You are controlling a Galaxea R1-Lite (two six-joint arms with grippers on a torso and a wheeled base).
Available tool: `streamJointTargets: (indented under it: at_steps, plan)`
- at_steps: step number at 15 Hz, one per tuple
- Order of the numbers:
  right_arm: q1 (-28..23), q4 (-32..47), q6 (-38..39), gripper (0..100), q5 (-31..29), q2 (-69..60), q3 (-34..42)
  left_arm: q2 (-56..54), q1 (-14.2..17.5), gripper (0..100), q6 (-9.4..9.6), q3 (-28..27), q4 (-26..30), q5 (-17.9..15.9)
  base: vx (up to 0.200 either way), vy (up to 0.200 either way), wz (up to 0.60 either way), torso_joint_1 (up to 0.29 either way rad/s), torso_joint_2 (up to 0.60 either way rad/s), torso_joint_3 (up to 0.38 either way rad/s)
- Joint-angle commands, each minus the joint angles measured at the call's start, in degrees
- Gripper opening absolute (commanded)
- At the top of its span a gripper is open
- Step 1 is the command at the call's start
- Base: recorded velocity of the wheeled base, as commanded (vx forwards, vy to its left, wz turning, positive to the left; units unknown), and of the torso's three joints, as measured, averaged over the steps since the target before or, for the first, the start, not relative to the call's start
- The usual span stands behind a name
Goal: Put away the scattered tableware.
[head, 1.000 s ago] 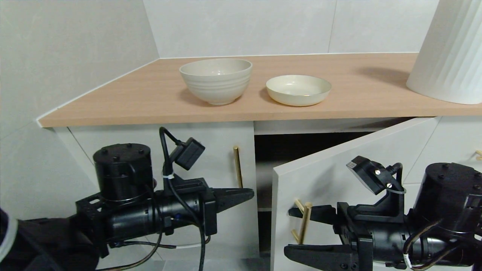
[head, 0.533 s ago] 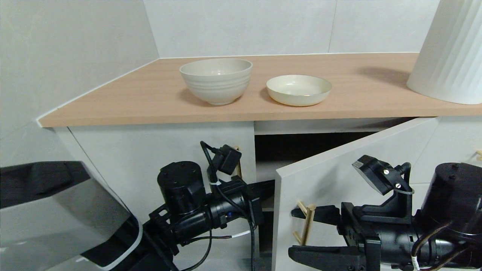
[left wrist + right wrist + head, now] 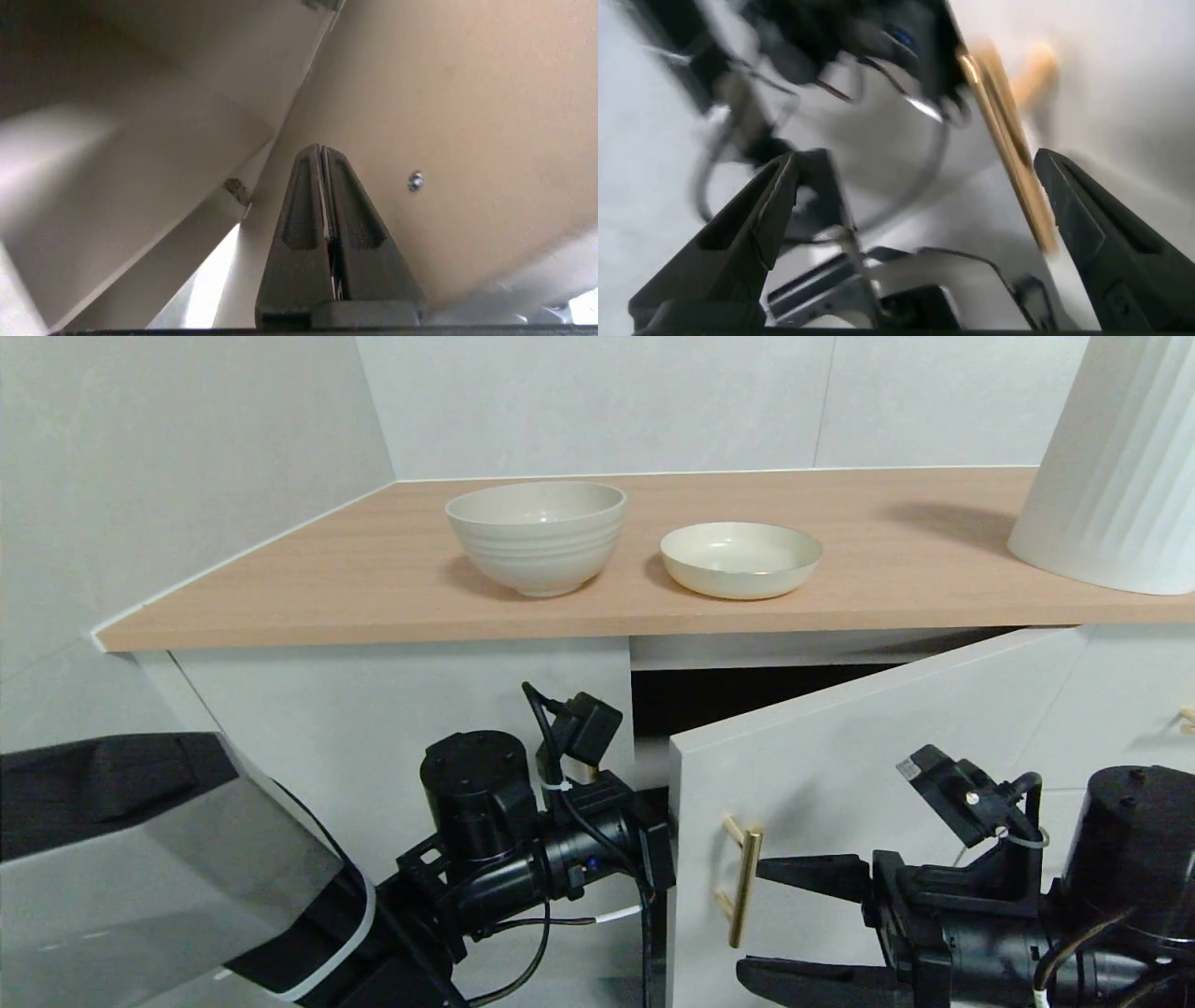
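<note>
You're working the cabinet door [image 3: 840, 737] open. The left end effector [image 3: 321, 154] is sitting behind the door's free edge with its fingers pressed together. The right end effector [image 3: 754, 919] is hanging spread apart just beside the gold handle [image 3: 744, 882]. I'd be pushing from inside in a slow arc, with the right one staying out of the swing. The tableware is sitting on the desk [image 3: 327, 588]: a ribbed cream bowl [image 3: 535, 534] on the left and a shallow pale dish [image 3: 741, 558] just to its right, both upright.
</note>
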Motion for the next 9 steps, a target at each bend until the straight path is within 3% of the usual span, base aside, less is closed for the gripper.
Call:
streamJointTargets:
  at_steps: [1,5,7,9]
  plan:
    - [-0.23,-0.08,-0.33,100,-2.65,-0.13,1.7,-1.85,-0.49,0,0.08,0.71,-0.02,-0.17,0.0,0.0,0.0,0.0,0.0,0.0]
    - [-0.58,0.71,-0.6,100,-4.76,-5.84,5.03,-2.64,-1.2,0,0.16,2.11,-0.02,-0.17,0.0,0.0,0.0,0.0,0.0,0.0]
    - [-0.5,0.97,-2.36,100,-12.67,-7.6,6.88,-4.31,-1.2,0,0.25,2.47,0.95,-0.17,0.0,0.0,0.0,0.0,0.0,0.0]
    - [-0.5,4.14,-5.52,100,-16.53,-9.71,7.58,-6.33,-1.2,0,0.25,2.73,4.02,-0.17,0.0,0.0,0.0,0.0,0.0,0.0]
